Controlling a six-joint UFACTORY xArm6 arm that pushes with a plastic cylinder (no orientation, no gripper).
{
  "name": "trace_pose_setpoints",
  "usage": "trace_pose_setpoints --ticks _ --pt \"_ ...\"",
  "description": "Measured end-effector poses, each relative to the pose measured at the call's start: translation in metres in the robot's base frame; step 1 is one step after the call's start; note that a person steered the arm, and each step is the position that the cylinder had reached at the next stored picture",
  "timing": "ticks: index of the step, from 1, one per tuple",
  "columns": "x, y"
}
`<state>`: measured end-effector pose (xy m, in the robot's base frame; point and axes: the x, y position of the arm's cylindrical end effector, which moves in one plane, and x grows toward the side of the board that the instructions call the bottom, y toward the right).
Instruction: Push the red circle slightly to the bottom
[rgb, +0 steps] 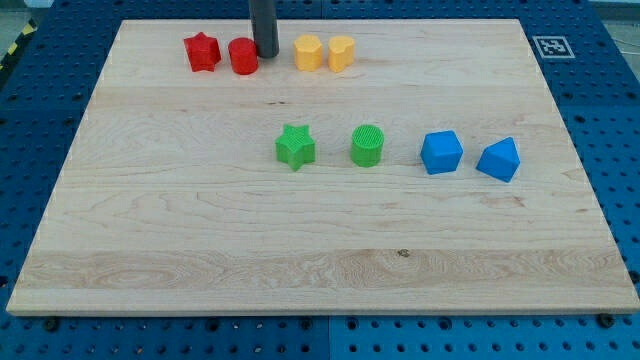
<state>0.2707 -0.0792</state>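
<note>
Tip (266, 55) beside red circle (243, 56) — at its right edge.

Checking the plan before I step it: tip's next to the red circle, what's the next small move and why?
Probably shift my tip up and toward the view's left, to get above the red circle. Right now it sits at the circle's right edge, between it and the yellow block, so pushing from here would send it sideways toward the red star, not toward the bottom.
</note>
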Motion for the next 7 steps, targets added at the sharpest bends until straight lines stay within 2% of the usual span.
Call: trace_pose_setpoints --ticks 2,4,7 --pt "0.04 -0.014" --pt "0.046 -0.035" --pt "0.054 -0.031"
